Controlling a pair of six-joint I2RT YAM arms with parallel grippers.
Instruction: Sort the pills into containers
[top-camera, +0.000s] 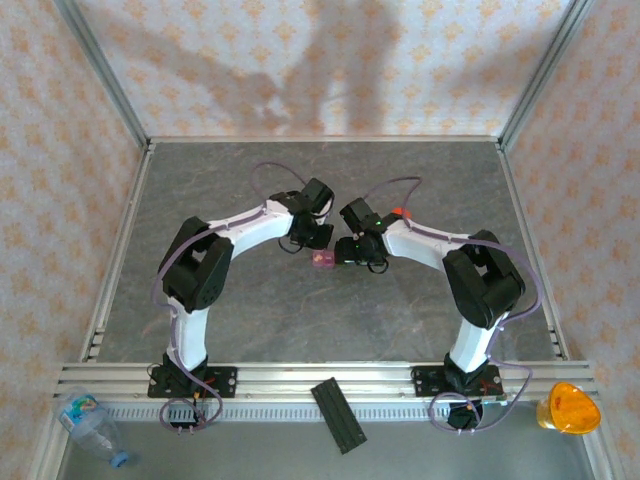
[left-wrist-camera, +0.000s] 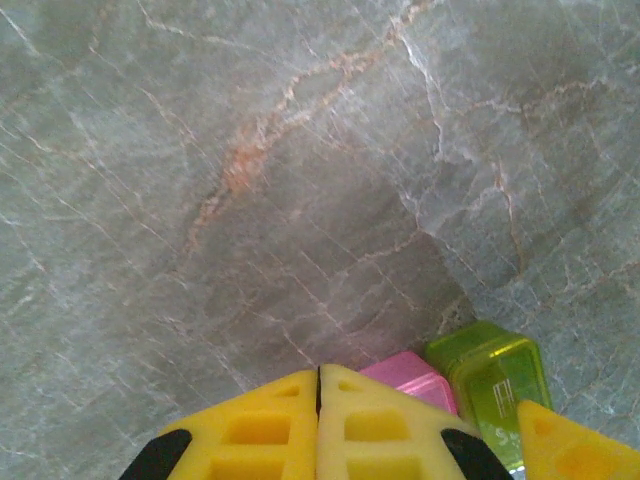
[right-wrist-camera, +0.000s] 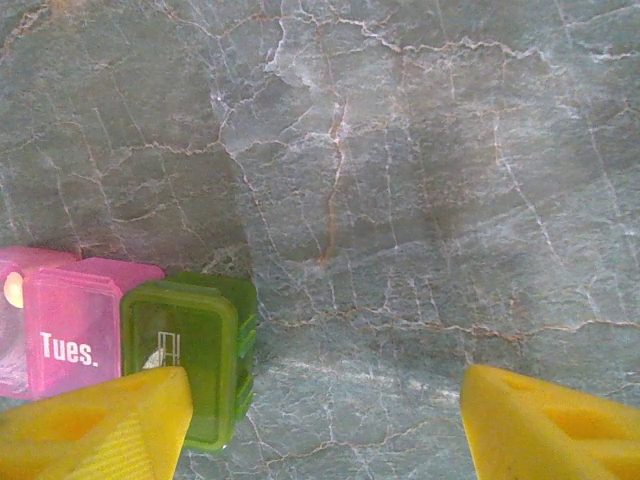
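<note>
Grey, veined stone covers the table (top-camera: 250, 320), with patterned paper walls behind it. Both arms bend inward to meet at the middle of the overhead view, right over a tiny cluster of pill boxes (top-camera: 323, 261).

The left gripper (left-wrist-camera: 318, 420) is clenched tight, its yellow fingers pressed flat together at the bottom of its own camera view. I see nothing between them. The pink boxes (right-wrist-camera: 70, 335) and the green box (right-wrist-camera: 185, 350) sit just to the lower right of its tips.

The right gripper (right-wrist-camera: 320, 430) is released, jaws standing well apart over bare stone. The green box is just beside its left finger, and the pink one marked "Tues." is further toward the left edge. The lids look shut. A pale round spot at the far left edge looks like a pill inside a pink box.

A pill already shows in a pink box, but I can't tell from this one moment how far along the sorting is, or whether either arm is moving. The next move likely calls for pinning the cluster with one gripper while the other works a lid. That takes a delicate touch on something so light that it could skid.
</note>
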